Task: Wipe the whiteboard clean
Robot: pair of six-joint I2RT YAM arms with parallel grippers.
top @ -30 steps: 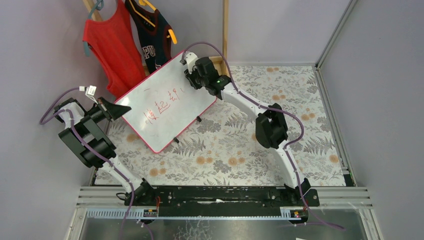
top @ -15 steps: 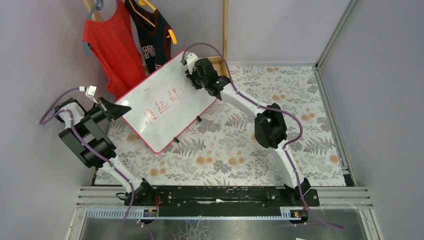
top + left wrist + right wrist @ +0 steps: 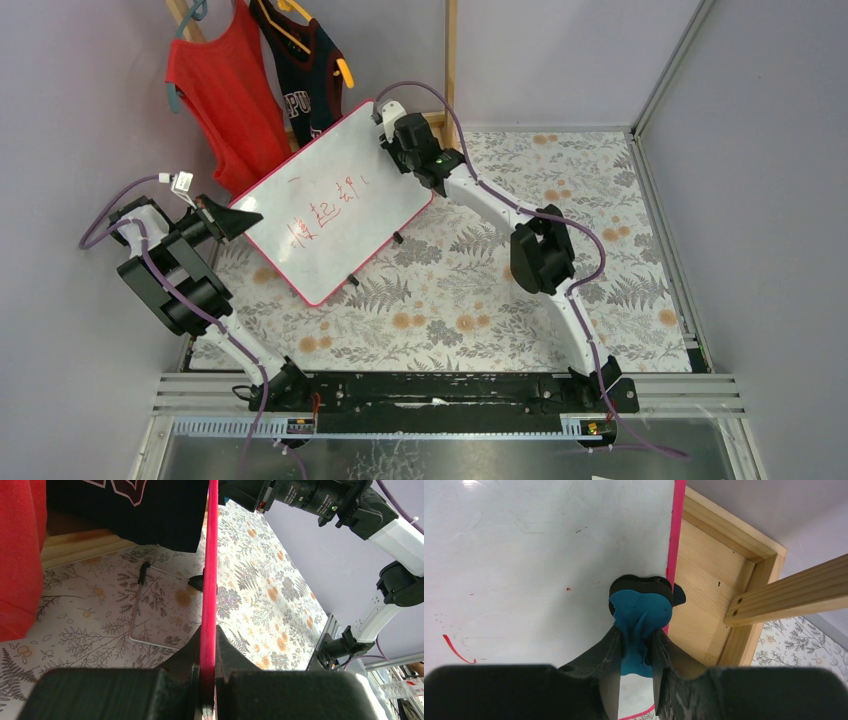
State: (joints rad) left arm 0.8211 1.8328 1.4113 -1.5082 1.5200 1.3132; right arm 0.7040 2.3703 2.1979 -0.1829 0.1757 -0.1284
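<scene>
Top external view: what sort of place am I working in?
Likely a lab robot test cell, not a home: plain pale lavender walls, aluminium frame rails, and a floral tablecloth with jerseys hung behind.

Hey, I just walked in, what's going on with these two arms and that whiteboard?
Two robot arms are erasing the whiteboard. The left gripper is clamped on the board's pink frame at its left corner, steadying it. The right gripper holds a blue eraser pad against the white surface near the far edge, beside a wooden frame. The red writing in the middle is not yet wiped.
</scene>
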